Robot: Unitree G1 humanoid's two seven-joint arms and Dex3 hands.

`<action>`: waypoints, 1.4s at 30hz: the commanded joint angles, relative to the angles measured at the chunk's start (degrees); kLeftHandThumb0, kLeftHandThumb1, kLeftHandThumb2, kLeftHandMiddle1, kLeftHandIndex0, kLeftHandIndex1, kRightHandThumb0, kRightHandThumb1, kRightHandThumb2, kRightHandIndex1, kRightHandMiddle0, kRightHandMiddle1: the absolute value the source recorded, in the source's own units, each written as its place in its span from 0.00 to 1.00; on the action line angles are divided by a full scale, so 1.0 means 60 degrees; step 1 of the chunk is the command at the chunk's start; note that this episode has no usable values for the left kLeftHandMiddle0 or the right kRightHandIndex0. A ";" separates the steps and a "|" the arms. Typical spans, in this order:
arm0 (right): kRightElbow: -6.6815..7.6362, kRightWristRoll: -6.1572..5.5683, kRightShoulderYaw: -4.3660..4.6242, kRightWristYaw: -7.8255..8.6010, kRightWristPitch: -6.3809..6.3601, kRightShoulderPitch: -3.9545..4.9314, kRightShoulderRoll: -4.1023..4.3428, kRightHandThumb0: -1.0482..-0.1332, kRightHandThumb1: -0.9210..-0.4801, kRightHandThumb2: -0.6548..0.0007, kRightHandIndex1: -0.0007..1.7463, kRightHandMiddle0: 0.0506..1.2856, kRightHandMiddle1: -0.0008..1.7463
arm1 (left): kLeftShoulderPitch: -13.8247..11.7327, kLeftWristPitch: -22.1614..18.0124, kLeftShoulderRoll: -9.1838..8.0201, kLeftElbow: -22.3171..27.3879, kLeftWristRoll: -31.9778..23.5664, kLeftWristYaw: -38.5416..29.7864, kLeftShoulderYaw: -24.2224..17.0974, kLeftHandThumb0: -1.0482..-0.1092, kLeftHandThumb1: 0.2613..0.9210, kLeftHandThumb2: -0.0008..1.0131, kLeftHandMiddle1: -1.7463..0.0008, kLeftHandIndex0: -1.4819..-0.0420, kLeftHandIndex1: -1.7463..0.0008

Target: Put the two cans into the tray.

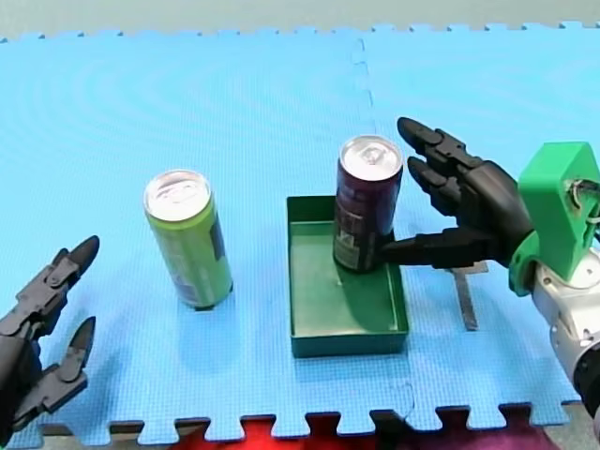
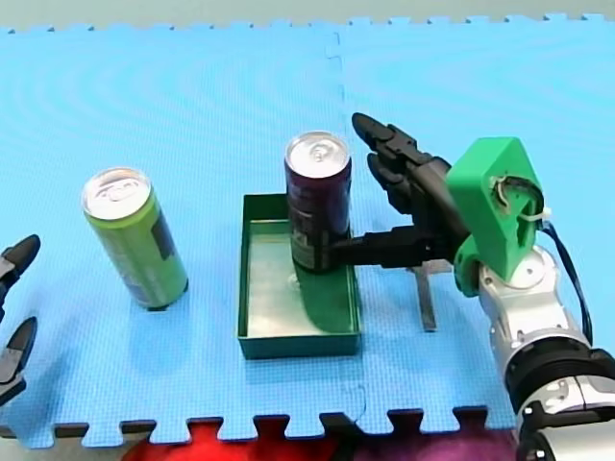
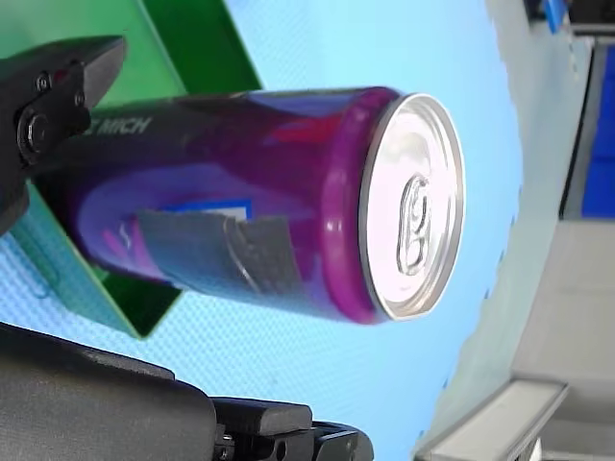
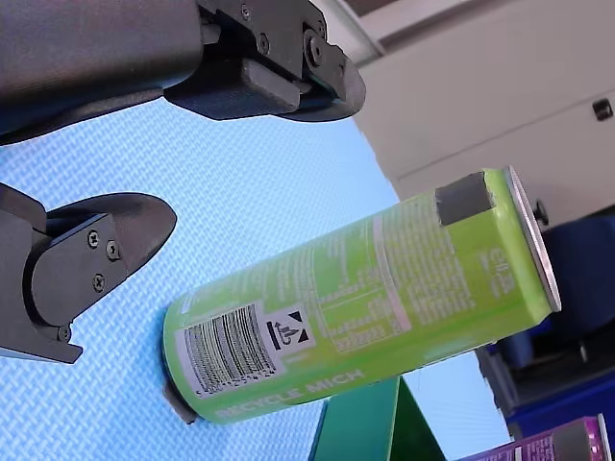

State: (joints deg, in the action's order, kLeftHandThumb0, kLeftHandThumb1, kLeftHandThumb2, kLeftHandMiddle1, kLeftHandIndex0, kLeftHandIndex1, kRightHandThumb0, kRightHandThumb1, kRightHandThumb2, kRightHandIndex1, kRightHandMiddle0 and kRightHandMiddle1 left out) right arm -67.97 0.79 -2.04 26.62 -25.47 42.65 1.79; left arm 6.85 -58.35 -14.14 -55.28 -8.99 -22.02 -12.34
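- Mat [image 1: 234, 94] front edge, at left: left hand [image 1: 39, 336] holds nothing.
- Green can [image 1: 187, 239] stands upright on the mat, left of the tray [image 1: 347, 342], not yet moved.
- Purple can [image 1: 366, 206] stands inside the tray; right hand [image 1: 469, 214] has its thumb touching the can's side, other fingers [image 1: 427, 139] apart, unclasped.

Purple can [image 1: 367, 211], lime-green can [image 1: 192, 248], each with a grey, possibly taped patch [image 3: 216, 248]; dark-green tray [image 1: 347, 342]; blue mat [image 1: 187, 112].

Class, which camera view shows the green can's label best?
The second wrist view: the green can is close and side-on, its barcode and print legible. The head views show it from above, upright on the mat, left of the tray, label mostly foreshortened.
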 commanded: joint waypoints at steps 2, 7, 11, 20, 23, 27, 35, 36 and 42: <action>0.0004 -0.0066 -0.0074 0.0043 -0.0040 -0.0040 0.0190 0.58 0.76 1.00 0.00 0.01 0.00 | -0.0020 -0.0008 -0.0079 0.0005 -0.0060 -0.0037 -0.0037 0.00 1.00 0.72 1.00 0.81 1.00; 0.0048 -0.0194 -0.0206 0.0277 -0.0174 -0.0237 0.0460 0.58 0.77 1.00 0.00 0.01 0.00 | -0.0057 -0.0027 -0.0101 -0.0040 -0.0191 -0.0177 -0.0089 0.00 1.00 0.72 1.00 0.81 1.00; 0.0060 -0.0286 -0.0310 0.0414 -0.0237 -0.0381 0.0624 0.58 0.77 1.00 0.00 0.01 0.00 | -0.0058 -0.0052 -0.0107 -0.0100 -0.0311 -0.0302 -0.0154 0.00 1.00 0.71 1.00 0.81 1.00; 0.0189 -0.0453 -0.0482 0.0591 -0.0397 -0.0698 0.0941 0.59 0.77 1.00 0.01 0.02 0.00 | -0.0007 -0.0070 -0.0092 -0.0237 -0.0505 -0.0527 -0.0304 0.00 1.00 0.69 1.00 0.80 1.00; 0.0300 -0.0510 -0.0532 0.0656 -0.0505 -0.0885 0.1088 0.61 0.77 1.00 0.01 0.02 0.00 | 0.0001 0.0017 -0.0054 -0.0224 -0.0637 -0.0651 -0.0350 0.00 1.00 0.68 1.00 0.80 1.00; 0.0389 -0.0617 -0.0633 0.0812 -0.0619 -0.1145 0.1286 0.63 0.78 1.00 0.01 0.03 0.00 | 0.0002 0.0130 -0.0048 -0.0200 -0.0777 -0.0832 -0.0400 0.00 1.00 0.67 1.00 0.79 1.00; 0.0537 -0.1020 -0.0911 0.1093 -0.0540 -0.1487 0.1433 0.66 0.77 1.00 0.01 0.05 0.01 | 0.0132 0.0146 -0.0075 -0.0335 -0.0749 -0.0886 -0.0441 0.00 1.00 0.65 1.00 0.79 1.00; 0.0542 -0.1064 -0.0939 0.1131 -0.0523 -0.1506 0.1441 0.67 0.77 1.00 0.01 0.06 0.01 | 0.0168 0.0151 -0.0077 -0.0366 -0.0737 -0.0878 -0.0443 0.00 1.00 0.65 1.00 0.79 1.00; 0.0566 -0.1255 -0.1044 0.1280 -0.0396 -0.1636 0.1414 0.69 0.77 1.00 0.01 0.07 0.01 | 0.0548 0.0433 -0.0022 -0.0478 -0.0532 -0.0631 -0.0393 0.00 1.00 0.64 1.00 0.80 1.00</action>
State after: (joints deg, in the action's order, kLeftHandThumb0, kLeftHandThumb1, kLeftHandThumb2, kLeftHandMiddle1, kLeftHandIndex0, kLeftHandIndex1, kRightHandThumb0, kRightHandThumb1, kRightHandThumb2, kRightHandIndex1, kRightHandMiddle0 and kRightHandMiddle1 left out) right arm -64.74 -6.47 -8.06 34.38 -28.02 33.18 10.07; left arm 9.64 -56.19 -14.24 -58.08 -12.33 -26.24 -14.68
